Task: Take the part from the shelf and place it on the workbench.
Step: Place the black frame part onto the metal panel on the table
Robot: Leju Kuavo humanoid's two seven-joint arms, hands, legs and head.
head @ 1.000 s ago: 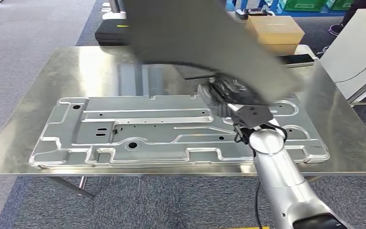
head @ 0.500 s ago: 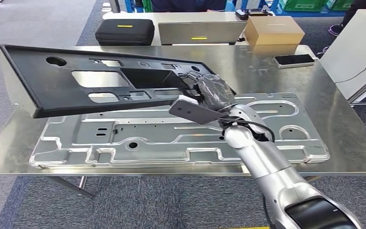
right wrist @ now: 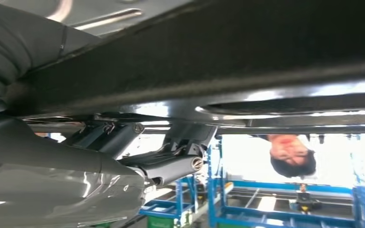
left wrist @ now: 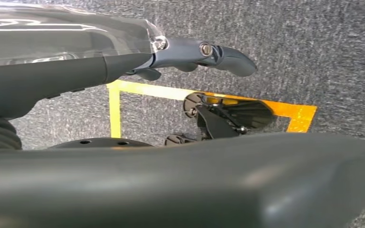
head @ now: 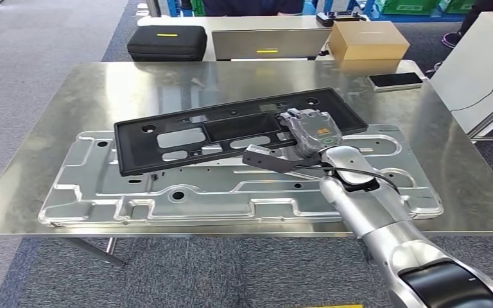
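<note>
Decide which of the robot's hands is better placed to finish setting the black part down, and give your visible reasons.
Right. The right hand already grips the black part over the metal panel on the workbench. The left hand hangs over carpet, holding nothing.

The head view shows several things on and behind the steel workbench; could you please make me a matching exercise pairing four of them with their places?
Things:
1. black plastic panel with cut-outs
2. brown cardboard box
3. black zipped case
4. dark flat phone

Places:
A. on the far table, left of the grey laptop
B. in the air above the stamped silver metal sheet, held by the right hand
C. on the workbench's far right corner
D. at the far table's right end

Pairs: 1-B, 2-D, 3-A, 4-C
</note>
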